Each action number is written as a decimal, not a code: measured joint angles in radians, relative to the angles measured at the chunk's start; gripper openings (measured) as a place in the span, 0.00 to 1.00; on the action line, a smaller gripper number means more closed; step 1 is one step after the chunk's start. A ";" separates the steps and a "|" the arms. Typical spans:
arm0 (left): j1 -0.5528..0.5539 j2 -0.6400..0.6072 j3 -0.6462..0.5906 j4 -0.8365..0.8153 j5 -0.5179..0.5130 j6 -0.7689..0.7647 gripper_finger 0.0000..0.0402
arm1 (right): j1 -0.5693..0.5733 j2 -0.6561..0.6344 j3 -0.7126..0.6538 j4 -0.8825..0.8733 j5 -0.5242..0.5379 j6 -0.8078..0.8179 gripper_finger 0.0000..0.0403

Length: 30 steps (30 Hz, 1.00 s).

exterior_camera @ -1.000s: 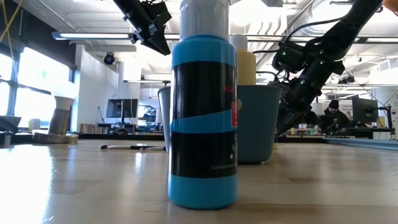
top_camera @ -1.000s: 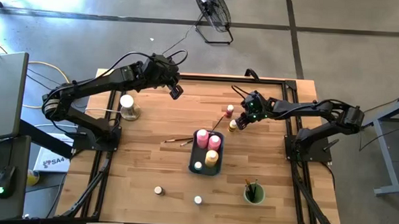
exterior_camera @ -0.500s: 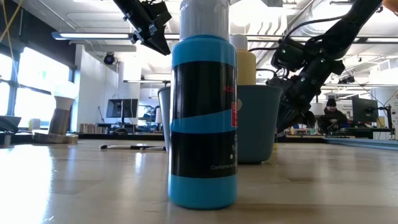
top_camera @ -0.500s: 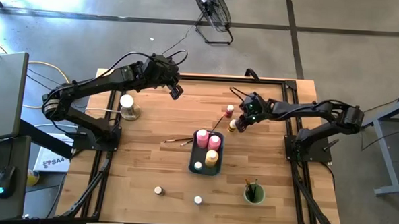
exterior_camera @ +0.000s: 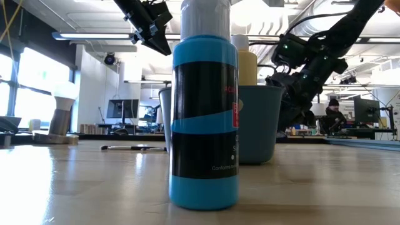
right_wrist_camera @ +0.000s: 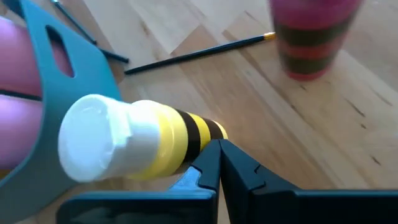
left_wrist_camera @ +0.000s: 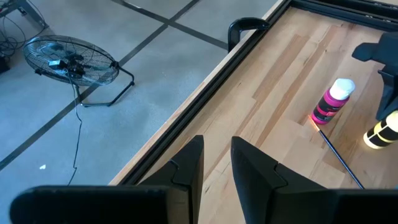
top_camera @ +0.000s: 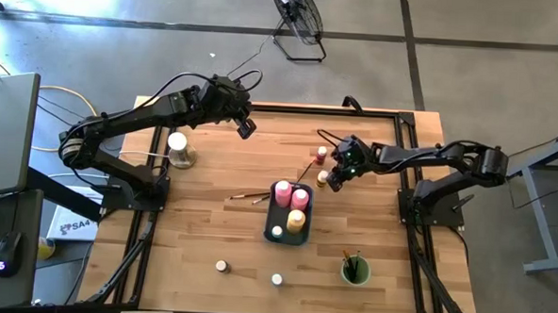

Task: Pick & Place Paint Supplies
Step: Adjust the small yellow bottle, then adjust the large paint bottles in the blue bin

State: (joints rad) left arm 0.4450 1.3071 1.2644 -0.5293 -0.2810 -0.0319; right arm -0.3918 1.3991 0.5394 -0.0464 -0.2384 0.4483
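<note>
- step in hand: right hand (top_camera: pixel 327 179) is at a small yellow bottle with black bands (right_wrist_camera: pixel 134 144), just beside the far right corner of the blue-grey tray (top_camera: pixel 275 211). looks like a transfer of that bottle toward the tray.
- grip: right wrist view shows the 2 fingers (right_wrist_camera: pixel 208 165) pressed together with no gap, tips at the bottle's base end. bottle stands upright, white cap on top. can't tell if it's truly pinched or just being nudged.
- tray already holds 2 pink bottles (top_camera: pixel 291 193), 1 yellow bottle (top_camera: pixel 296 220) and a pale-capped jar (top_camera: pixel 277 232).
- not yet placed: a pink bottle with dark bands (left_wrist_camera: pixel 333 101) standing at the counter's far side, thin paintbrushes (top_camera: pixel 249 196) left of the tray, 2 small jars (top_camera: pixel 221 265) near the front edge. green cup (top_camera: pixel 355 270) at front right holds brushes.
- next move needs: clear the tray wall, bring the yellow bottle over a free spot and let go without knocking the bottles standing inside.
- right arm pose: stretched low from the right side toward the middle, hand angled down at the counter.
- left arm: parked high over the far left of the counter; left hand (left_wrist_camera: pixel 216 163) slightly spread, holding nothing.
</note>
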 joint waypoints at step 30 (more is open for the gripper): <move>0.000 0.000 0.000 0.000 0.000 0.000 0.19 | 0.024 0.000 0.000 0.049 0.062 0.001 0.00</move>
State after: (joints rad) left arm 0.4454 1.3071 1.2644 -0.5293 -0.2810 -0.0319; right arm -0.3680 1.3991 0.5396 0.0021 -0.1768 0.4488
